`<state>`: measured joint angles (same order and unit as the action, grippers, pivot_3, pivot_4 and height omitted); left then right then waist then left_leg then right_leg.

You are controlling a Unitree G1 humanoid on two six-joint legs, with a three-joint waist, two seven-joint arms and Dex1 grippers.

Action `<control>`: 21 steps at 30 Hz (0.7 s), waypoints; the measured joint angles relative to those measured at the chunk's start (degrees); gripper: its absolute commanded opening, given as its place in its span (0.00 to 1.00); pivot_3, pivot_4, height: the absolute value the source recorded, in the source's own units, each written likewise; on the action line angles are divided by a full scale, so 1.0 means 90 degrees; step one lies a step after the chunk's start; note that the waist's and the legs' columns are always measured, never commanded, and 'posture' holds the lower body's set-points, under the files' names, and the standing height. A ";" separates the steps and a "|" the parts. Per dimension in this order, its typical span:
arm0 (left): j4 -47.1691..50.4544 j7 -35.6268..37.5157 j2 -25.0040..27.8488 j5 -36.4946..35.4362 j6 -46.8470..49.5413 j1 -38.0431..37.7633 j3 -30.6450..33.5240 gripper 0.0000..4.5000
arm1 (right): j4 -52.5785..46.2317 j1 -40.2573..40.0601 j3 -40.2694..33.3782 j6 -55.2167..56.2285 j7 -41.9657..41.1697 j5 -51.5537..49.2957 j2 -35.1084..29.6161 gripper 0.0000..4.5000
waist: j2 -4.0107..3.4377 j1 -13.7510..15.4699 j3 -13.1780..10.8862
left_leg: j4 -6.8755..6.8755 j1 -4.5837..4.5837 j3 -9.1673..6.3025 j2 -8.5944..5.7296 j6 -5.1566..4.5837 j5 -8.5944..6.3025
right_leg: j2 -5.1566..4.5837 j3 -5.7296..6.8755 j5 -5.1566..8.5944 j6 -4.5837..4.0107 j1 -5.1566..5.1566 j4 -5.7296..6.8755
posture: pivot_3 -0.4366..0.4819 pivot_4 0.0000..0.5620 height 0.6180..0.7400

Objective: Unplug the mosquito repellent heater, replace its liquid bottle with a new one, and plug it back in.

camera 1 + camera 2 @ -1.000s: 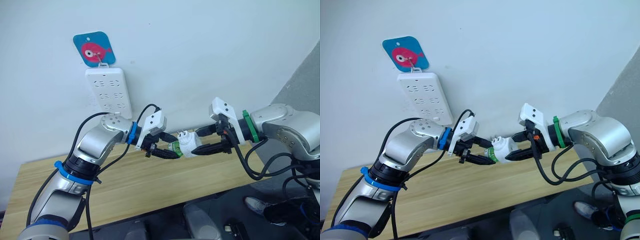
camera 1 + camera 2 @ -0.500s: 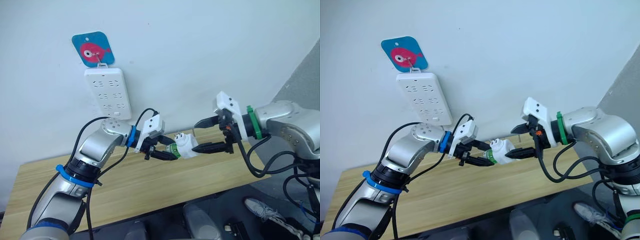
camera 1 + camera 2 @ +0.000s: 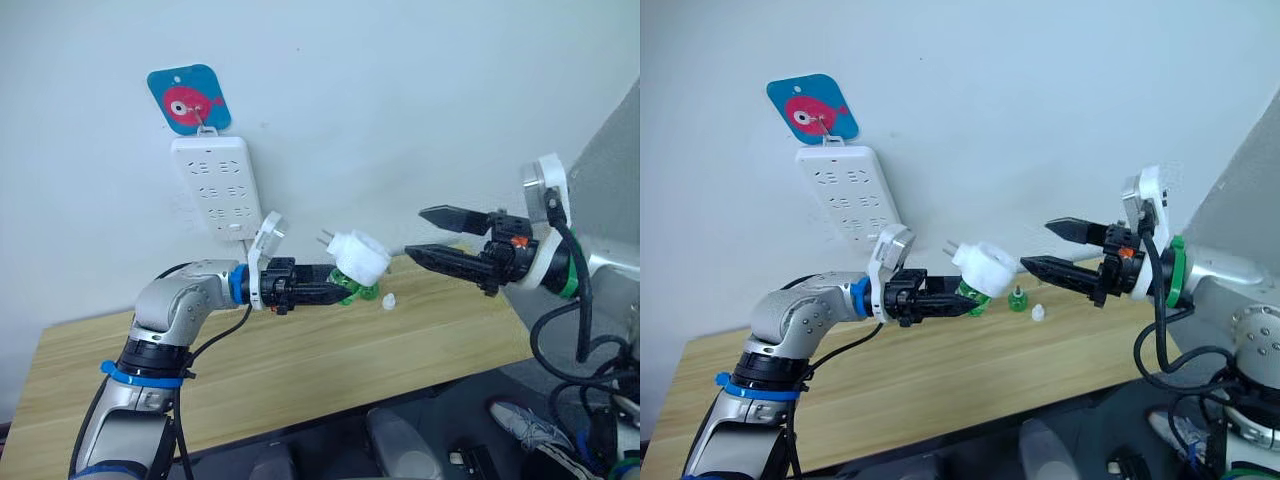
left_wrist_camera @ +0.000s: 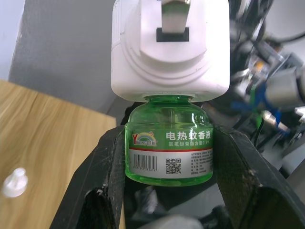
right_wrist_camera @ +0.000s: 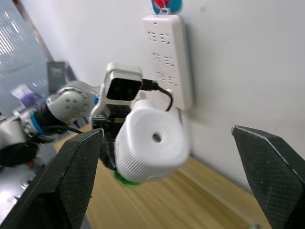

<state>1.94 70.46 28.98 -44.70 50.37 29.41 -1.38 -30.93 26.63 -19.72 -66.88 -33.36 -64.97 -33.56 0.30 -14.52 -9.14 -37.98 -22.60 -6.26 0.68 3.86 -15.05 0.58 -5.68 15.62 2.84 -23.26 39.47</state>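
1. The left gripper (image 3: 335, 292) is clamped on a green liquid bottle (image 4: 168, 147); in the left wrist view one black finger (image 4: 106, 181) presses each side of the bottle's labelled body.
2. The mosquito repellent heater (image 3: 359, 257) sits on the neck of that bottle, held in the air above the wooden table (image 3: 250, 370), with its metal prongs (image 3: 327, 238) pointing toward the wall and the power strip (image 3: 216, 186).
3. In the right wrist view the heater's rounded face with its small round vent hole (image 5: 156, 138) is turned toward the right gripper.
4. The right gripper (image 3: 432, 234) stands apart from the heater, on the side away from the power strip; its two black fingers are spread wide and hold nothing.
5. On the table, below and just beyond the heater, stand a small green liquid bottle (image 3: 1017, 299) and a small white stopper (image 3: 389, 301), close to each other.
6. The power strip hangs on the white wall with all its sockets free, under a blue tag with a pink fish (image 3: 189, 100), above and behind the left arm.
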 measured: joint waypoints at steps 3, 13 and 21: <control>0.0054 -0.0285 -0.0160 -0.0368 0.0281 0.0016 0.0228 0.50 | 0.0123 -0.0052 0.0084 0.0001 0.0883 -0.0630 0.0525 1.00 | -0.0001 -0.0019 0.0001 | 0.0000 0.0000 0.0000 0.0001 0.0000 0.0000 | 0.0001 0.0000 0.0000 0.0000 0.0000 0.0001 | 0.14 0.18 0.95; 0.0282 -0.0982 -0.0324 -0.1087 0.0847 0.0061 0.0601 0.50 | 0.0549 -0.0133 0.0552 0.0384 0.2261 -0.1892 0.1121 1.00 | -0.0004 -0.0011 0.0003 | 0.0002 0.0001 -0.0001 0.0001 0.0001 0.0000 | 0.0002 0.0000 0.0000 0.0001 0.0000 -0.0001 | 0.15 0.17 0.95; 0.0339 -0.1183 -0.0315 -0.1472 0.1184 0.0176 0.0618 0.50 | 0.0775 -0.0095 0.0948 0.0658 0.2312 -0.2180 0.1109 1.00 | -0.0004 -0.0012 0.0004 | 0.0002 0.0001 0.0000 0.0001 0.0001 0.0000 | 0.0003 -0.0001 0.0001 0.0001 0.0000 -0.0002 | 0.15 0.17 0.95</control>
<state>4.99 59.82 26.14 -57.94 61.03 30.99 4.19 -23.96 25.78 -11.19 -60.95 -12.56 -84.59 -23.59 0.26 -14.63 -9.11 -37.96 -22.59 -6.26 0.69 3.86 -15.04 0.61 -5.69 15.63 2.85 -23.26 39.45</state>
